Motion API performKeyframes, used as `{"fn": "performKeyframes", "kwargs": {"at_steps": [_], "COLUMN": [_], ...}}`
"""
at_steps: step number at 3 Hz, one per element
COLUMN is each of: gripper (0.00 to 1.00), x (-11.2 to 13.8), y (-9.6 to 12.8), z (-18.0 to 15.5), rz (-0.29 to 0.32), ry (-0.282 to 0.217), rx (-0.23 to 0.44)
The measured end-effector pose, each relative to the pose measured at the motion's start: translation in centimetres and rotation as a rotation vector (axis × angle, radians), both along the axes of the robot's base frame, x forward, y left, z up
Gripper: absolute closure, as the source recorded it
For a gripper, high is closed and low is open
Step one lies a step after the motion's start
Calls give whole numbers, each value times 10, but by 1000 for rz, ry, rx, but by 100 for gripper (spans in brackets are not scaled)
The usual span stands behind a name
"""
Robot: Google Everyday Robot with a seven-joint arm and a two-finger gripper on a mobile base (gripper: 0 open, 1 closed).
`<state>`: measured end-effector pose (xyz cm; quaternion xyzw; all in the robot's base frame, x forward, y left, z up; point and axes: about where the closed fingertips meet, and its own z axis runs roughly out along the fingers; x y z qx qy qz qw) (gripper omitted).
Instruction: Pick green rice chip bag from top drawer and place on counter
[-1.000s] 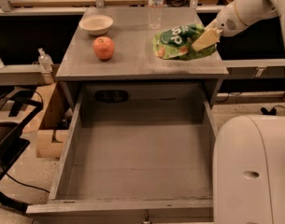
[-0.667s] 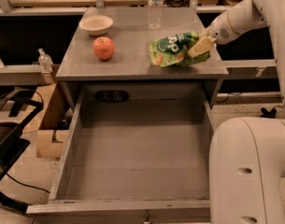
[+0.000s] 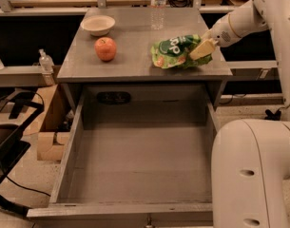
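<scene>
The green rice chip bag (image 3: 175, 52) lies crumpled on the right part of the counter (image 3: 135, 63), close to its front edge. My gripper (image 3: 202, 49) reaches in from the right, its pale fingers opening at the bag's right end, low over the counter. The top drawer (image 3: 140, 160) is pulled fully open below the counter, and its grey bottom is bare.
A red apple (image 3: 106, 48) and a white bowl (image 3: 98, 24) sit on the counter's left side. A clear water bottle (image 3: 157, 8) stands at the back. My white arm (image 3: 254, 175) is at the drawer's right front. A cardboard box (image 3: 49, 144) is on the floor at left.
My gripper moved left and down with the bag. The bag has come lower, onto the counter near the front right edge.
</scene>
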<state>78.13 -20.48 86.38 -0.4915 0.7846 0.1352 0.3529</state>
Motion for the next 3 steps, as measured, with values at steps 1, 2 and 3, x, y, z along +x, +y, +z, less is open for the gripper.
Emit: {"fn": "performKeyframes", "kwargs": {"at_steps": [1,2,3], "gripper": [31,1,0], "x": [1,4,4], "y": [2,6,6], "z": [-3,-8,-9], "rz": [2,5,6], "ry": [3,8,9], "rx": [1,3,3]}}
